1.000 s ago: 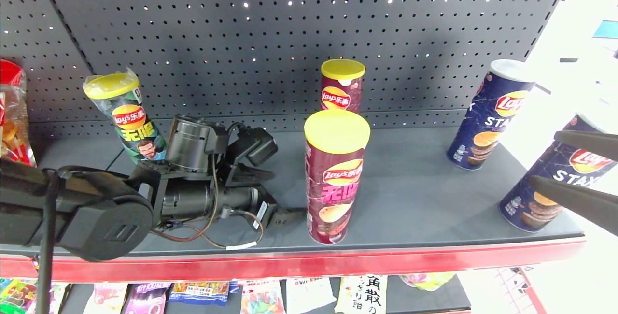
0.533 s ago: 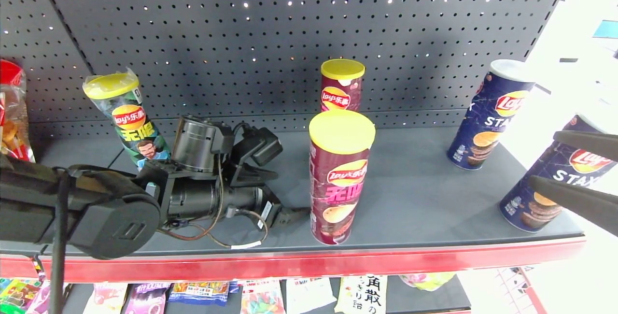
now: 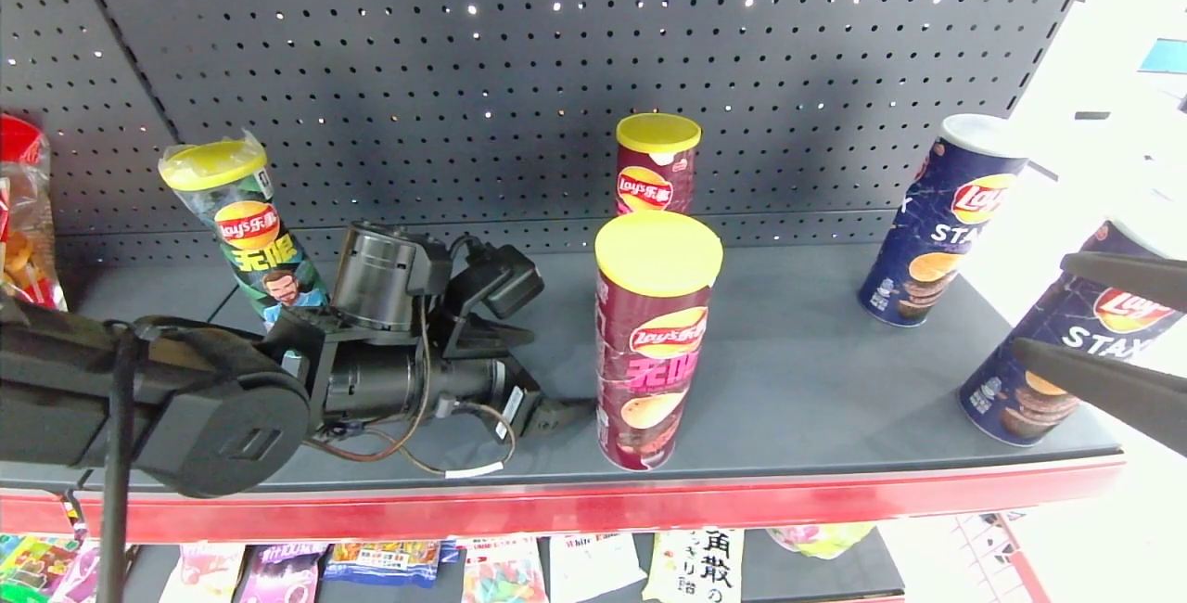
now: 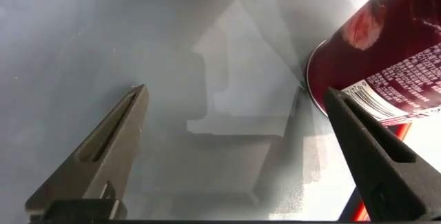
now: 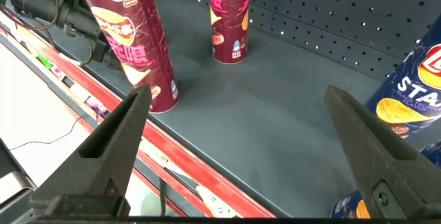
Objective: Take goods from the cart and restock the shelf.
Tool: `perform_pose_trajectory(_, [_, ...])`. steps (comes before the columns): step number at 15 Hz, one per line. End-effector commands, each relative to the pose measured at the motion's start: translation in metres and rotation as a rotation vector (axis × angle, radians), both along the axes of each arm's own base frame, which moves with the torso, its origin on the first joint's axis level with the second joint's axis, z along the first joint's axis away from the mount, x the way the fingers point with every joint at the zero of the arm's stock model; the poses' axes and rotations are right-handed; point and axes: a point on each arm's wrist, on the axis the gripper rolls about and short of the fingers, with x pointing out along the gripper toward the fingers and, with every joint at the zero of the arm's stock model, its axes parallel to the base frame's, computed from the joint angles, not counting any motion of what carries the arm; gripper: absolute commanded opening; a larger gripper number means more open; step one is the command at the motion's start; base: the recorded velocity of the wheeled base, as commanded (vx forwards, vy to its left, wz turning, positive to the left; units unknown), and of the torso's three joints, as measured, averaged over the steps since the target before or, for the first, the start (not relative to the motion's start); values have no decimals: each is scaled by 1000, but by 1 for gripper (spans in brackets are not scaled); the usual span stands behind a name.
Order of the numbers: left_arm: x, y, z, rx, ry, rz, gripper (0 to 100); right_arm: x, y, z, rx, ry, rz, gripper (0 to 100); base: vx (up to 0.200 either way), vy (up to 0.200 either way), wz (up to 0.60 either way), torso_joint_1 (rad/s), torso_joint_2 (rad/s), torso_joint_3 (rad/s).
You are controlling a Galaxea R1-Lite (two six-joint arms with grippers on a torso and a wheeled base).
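The right gripper (image 5: 237, 92) hangs above the grey shelf (image 5: 275, 134) with its two dark fingers spread wide apart and nothing between them. A front maroon can (image 5: 134, 38) with a yellow lid stands upright by the shelf's red front edge (image 5: 193, 177). A rear maroon can (image 5: 229, 17) stands by the pegboard (image 5: 331, 10), and a blue can (image 5: 413, 93) shows partly behind one finger.

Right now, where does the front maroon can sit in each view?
Head view: front maroon can, centre, at the shelf's front.
Left wrist view: its base, beside one finger.
Right wrist view: the can, by the red edge.
Shared landmark: the grey shelf deck.
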Motion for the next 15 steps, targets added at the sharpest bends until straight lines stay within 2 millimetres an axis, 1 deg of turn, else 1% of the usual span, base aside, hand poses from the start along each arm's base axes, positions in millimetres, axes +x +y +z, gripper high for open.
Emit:
perform_pose_trajectory(1, [-14, 23, 20, -27, -46, 55, 100, 0, 0, -4, -3, 13, -2, 100, 0, 0, 0, 0, 0, 0])
perform_pose_trajectory(2, [-28, 44, 26, -32, -59, 97, 100, 0, 0, -10, -9, 31, -4, 100, 0, 0, 0, 0, 0, 0])
perform_pose_trajectory(3, [-47, 64, 32, -40, -79, 136, 100, -2, -1, -18, -17, 49, -3, 100, 0, 0, 0, 0, 0, 0])
perform_pose_trajectory(4, [-68, 83, 37, -45, -110, 182, 100, -9, -3, -28, -26, 66, -8, 100, 0, 0, 0, 0, 0, 0])
perform_pose_trajectory(5, [-88, 96, 42, -41, -148, 242, 100, -15, -6, -37, -33, 76, -21, 100, 0, 0, 0, 0, 0, 0])
perform_pose_trajectory(6, [-108, 109, 41, -4, -189, 363, 100, -19, -9, -42, -46, 68, -82, 100, 0, 0, 0, 0, 0, 0])
perform_pose_trajectory(7, [-117, 116, 40, 20, -214, 437, 100, -20, -11, -42, -55, 58, -132, 100, 0, 0, 0, 0, 0, 0])
perform_pose_trajectory(8, [-143, 131, 37, 67, -283, 622, 100, -23, -13, -43, -66, 46, -207, 100, 0, 0, 0, 0, 0, 0])
perform_pose_trajectory(9, [-150, 134, 35, 67, -292, 650, 100, -25, -14, -42, -59, 39, -209, 100, 0, 0, 0, 0, 0, 0])
perform_pose_trajectory(10, [-169, 142, 29, 16, -292, 688, 100, -32, -17, -42, -49, 20, -211, 100, 0, 0, 0, 0, 0, 0])
perform_pose_trajectory(11, [-184, 148, 26, -46, -301, 714, 100, -40, -20, -43, -38, -5, -218, 100, 0, 0, 0, 0, 0, 0])
perform_pose_trajectory(12, [-191, 151, 25, -53, -311, 723, 100, -45, -21, -43, -33, -16, -223, 100, 0, 0, 0, 0, 0, 0])
perform_pose_trajectory(13, [-206, 159, 25, -25, -317, 802, 100, -51, -26, -47, -27, -33, -275, 100, 0, 0, 0, 0, 0, 0])
perform_pose_trajectory(14, [-213, 163, 25, -7, -305, 828, 100, -52, -29, -49, -27, -35, -315, 100, 0, 0, 0, 0, 0, 0])
perform_pose_trajectory(15, [-225, 168, 23, 3, -294, 840, 100, -53, -33, -51, -30, -31, -390, 100, 0, 0, 0, 0, 0, 0])
